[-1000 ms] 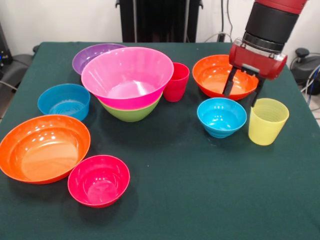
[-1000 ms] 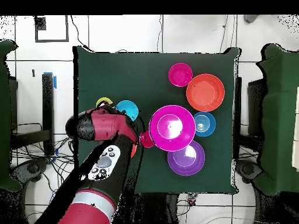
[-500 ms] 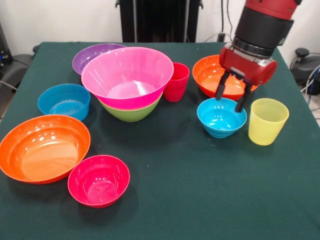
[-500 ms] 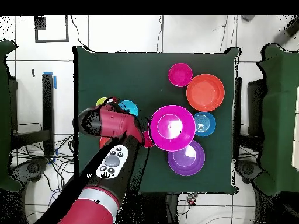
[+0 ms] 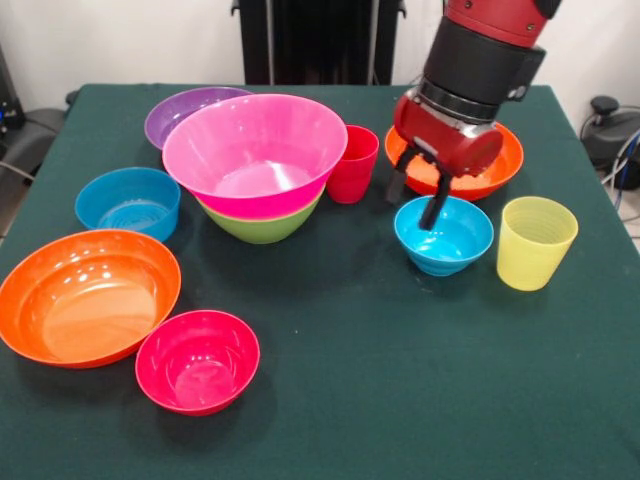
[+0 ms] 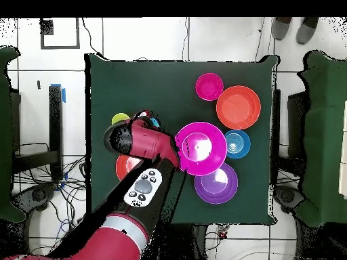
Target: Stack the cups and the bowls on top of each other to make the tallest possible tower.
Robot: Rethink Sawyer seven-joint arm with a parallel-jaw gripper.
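Since the earlier frames the red and black arm has swung leftward across the front view, carrying the gripper (image 5: 416,205) from the yellow cup's side to the left rim of the small glossy blue bowl (image 5: 444,235) at centre right. Its two dark fingers (image 5: 436,204) are spread moderately and hold nothing; one hangs over the blue bowl's inner left side, the other just outside that rim, though contact cannot be judged. The translucent yellow ribbed cup (image 5: 535,242) stands just right of that bowl, and a wide orange bowl (image 5: 498,170) sits behind the gripper, partly hidden by the wrist. The glossy red cup (image 5: 352,164) stands left of the gripper, beside the tower (image 5: 256,165), the large pink bowl nested in the green bowl (image 5: 262,226) at upper centre left. In the overhead view the arm (image 6: 139,196) covers most of the blue bowl and the red cup. No readable writing or brand shows on any item.
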